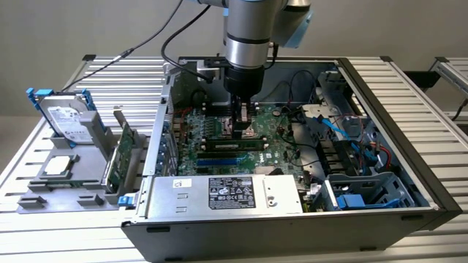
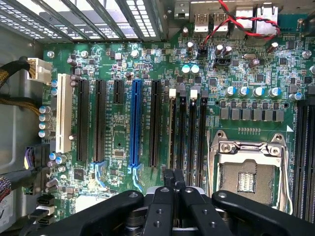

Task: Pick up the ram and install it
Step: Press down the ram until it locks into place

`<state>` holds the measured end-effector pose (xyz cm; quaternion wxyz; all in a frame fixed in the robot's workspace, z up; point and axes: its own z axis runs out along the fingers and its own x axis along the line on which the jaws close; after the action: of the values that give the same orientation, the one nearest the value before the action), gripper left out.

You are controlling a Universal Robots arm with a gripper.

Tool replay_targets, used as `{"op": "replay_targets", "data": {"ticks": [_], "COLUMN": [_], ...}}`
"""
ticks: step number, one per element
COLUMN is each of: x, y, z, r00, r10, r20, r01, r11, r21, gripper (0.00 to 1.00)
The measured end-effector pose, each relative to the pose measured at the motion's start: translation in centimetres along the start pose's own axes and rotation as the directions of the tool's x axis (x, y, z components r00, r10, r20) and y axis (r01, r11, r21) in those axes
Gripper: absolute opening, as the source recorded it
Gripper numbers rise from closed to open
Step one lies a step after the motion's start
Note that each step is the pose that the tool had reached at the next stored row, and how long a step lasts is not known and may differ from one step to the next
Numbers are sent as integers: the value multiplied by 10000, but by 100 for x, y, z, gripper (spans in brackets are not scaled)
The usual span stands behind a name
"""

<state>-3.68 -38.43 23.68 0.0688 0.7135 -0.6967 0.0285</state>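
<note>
The ram (image 1: 234, 146), a long narrow green stick with black chips, stands on edge in a memory slot of the motherboard (image 1: 219, 123) inside the open computer case. In the wrist view the ram (image 2: 171, 132) shows edge-on as a thin strip in the outermost of the black memory slots (image 2: 192, 128). My gripper (image 1: 244, 130) hangs straight down over the board, just beyond the ram and close above it. The black fingers (image 2: 167, 189) of my gripper (image 2: 173, 177) are pressed together with nothing between them, their tips over the middle of the slots.
The CPU socket (image 2: 246, 172) lies beside the memory slots. A blue slot (image 2: 136, 123) and black expansion slots run parallel. The power supply (image 1: 227, 194), a blue drive cage (image 1: 358, 192) and loose cables (image 1: 329, 123) crowd the case. Outside on the exterior view's left stand a hard drive (image 1: 66, 118) and an expansion card (image 1: 120, 159).
</note>
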Motion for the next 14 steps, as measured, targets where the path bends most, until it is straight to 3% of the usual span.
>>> {"op": "replay_targets", "data": {"ticks": [7, 11, 14], "x": [-4, 25, 26], "y": [-2, -1, -1], "z": [36, 40, 41], "r00": [10000, 10000, 10000], "r10": [1, -3, -2], "r20": [-1, 66, 83], "r01": [-1, 3, 2], "r11": [10000, 10000, 10000], "r21": [1, 4, 4], "gripper": [11, 11, 11]}}
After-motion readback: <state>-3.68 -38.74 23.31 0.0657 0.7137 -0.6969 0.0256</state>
